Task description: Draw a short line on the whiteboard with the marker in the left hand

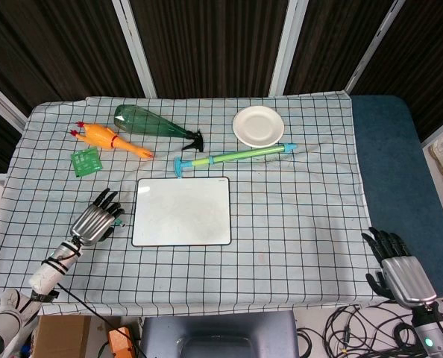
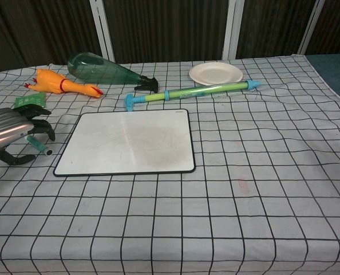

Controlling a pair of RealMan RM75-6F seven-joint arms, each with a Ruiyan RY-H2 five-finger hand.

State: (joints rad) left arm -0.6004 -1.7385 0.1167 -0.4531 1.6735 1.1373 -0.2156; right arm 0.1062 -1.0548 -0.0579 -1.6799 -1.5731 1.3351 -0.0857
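Checked cloth [image 1: 296, 246] covers the table, dark curtains behind. Whiteboard [image 1: 182, 211] lies flat in the middle, blank, no line on it yet. My left hand [image 1: 96, 220] sits just beside its left edge, fingers open around a teal marker [image 2: 38, 145]; in the chest view the marker's pale tip pokes out toward the board, close to the cloth. So the left hand is not yet clamped on the marker, tip off the board. My right hand [image 1: 397, 270] hangs at the table's near right corner, well apart from everything, fingers spread, holding nothing.

Behind the board: a green-and-blue water squirter [image 1: 236, 156], a green plastic bottle [image 1: 153, 124], a rubber chicken [image 1: 111, 139], a small green card [image 1: 86, 161], a white paper plate [image 1: 258, 125].

Step in hand, I judge: close my left fingers on the marker to grasp it.

Risks:
- Tip is low; sliding sideways could catch the board's raised black frame and shove the board, which lies loose on cloth.
- Dragging now would mark the cloth, not the board.
- Marker is not held yet; a shallow grip could let it tilt or slip in my fingers.
- Cannot tell if the cap is off; a capped tip draws nothing.
- Too little pressure gives a broken line, and too much skids the board.
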